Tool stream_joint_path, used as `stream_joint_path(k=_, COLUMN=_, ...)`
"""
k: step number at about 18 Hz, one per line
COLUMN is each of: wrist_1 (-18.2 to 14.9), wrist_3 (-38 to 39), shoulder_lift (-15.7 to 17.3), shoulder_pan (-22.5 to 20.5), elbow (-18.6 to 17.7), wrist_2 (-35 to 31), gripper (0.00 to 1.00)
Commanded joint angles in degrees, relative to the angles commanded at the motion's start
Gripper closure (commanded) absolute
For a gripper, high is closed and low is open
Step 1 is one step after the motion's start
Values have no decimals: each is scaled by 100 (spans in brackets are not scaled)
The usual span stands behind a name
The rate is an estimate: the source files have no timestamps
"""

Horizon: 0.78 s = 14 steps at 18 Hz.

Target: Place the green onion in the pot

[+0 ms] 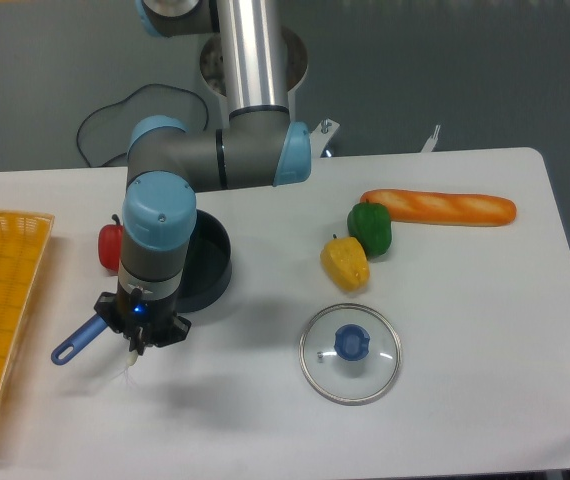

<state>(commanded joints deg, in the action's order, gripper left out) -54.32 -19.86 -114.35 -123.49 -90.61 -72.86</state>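
The arm's wrist covers much of the pot (210,262), hiding its left rim and where the blue handle joins it. The gripper (137,345) points down at a slant beside the pot, so how its jaws stand cannot be told. Of the green onion (129,368), only a pale blurred tip shows below the gripper. Left of the pot, a red vegetable (110,246) is half hidden, and the yellow tray (5,300) runs off the edge.

Matt white table (465,330); clear glass lid (350,352) (blue plastic-looking knob); dark matt pot (208,262); brushed metal arm (252,55).
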Motion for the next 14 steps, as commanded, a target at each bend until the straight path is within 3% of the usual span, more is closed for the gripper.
stream_joint_path(k=14, wrist_1=-9, wrist_3=-158, shoulder_lift=150, shoulder_pan=9, elbow=-255, wrist_2=79, gripper=84)
